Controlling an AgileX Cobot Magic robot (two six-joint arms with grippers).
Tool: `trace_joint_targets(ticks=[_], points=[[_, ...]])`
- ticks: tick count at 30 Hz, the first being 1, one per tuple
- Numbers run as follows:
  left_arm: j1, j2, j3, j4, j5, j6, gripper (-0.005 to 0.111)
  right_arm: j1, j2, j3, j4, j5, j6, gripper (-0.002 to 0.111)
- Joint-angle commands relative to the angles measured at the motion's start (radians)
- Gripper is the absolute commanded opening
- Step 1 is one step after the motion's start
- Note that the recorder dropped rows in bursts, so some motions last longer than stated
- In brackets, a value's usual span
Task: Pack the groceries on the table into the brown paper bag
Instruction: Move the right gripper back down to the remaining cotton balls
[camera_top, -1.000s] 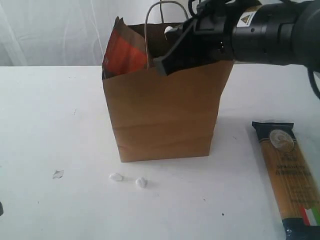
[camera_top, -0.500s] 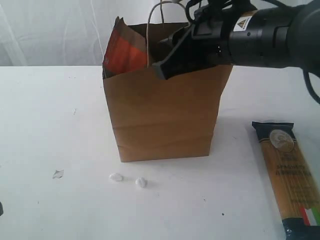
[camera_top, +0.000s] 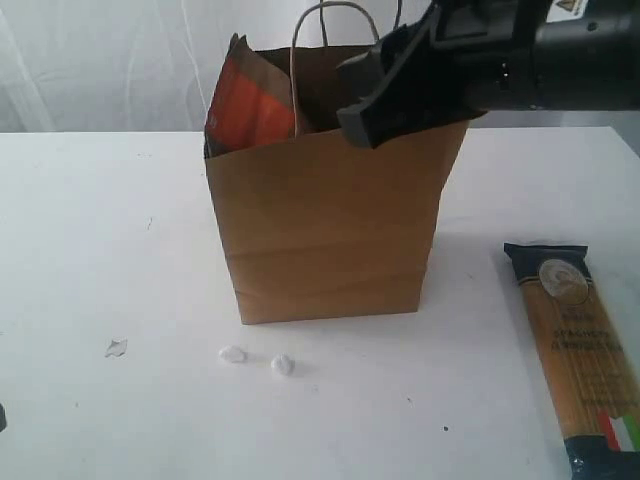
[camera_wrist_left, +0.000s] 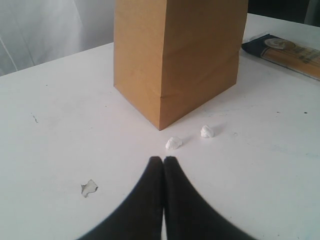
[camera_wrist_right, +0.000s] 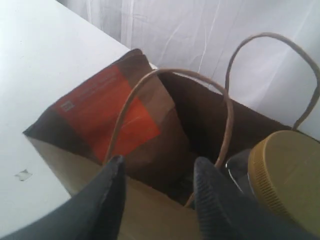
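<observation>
The brown paper bag (camera_top: 330, 230) stands upright mid-table. A brown pouch with an orange-red panel (camera_top: 250, 105) sticks out of its left side. My right gripper (camera_top: 372, 105) hovers over the bag's front rim, open and holding nothing. In the right wrist view its fingertips (camera_wrist_right: 159, 162) straddle the rim above the pouch (camera_wrist_right: 115, 115), and a tan-lidded clear jar (camera_wrist_right: 285, 175) sits inside the bag (camera_wrist_right: 150, 210) beside one finger. The long spaghetti packet (camera_top: 585, 350) lies flat on the table at the right. My left gripper (camera_wrist_left: 163, 160) is shut and empty, low over the table (camera_wrist_left: 60, 115) in front of the bag (camera_wrist_left: 190, 55).
Two small white pebble-like bits (camera_top: 232, 354) (camera_top: 283, 364) lie just in front of the bag, and a torn scrap (camera_top: 116, 348) lies further left. The bag's two loop handles (camera_wrist_right: 165, 75) rise beside my right fingers. White curtains hang behind the table.
My right gripper has opened and lifted up out of the bag's mouth, shifting right. The bag, pouch and spaghetti packet have not moved.
</observation>
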Motion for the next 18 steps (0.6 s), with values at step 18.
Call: trace_joint_targets(ticks=[18], points=[[-0.001,-0.005,0.003,-0.011,-0.003,0.001,0.000,0.047,-0.153,0.173,0.081,0.550,-0.040,0.042]])
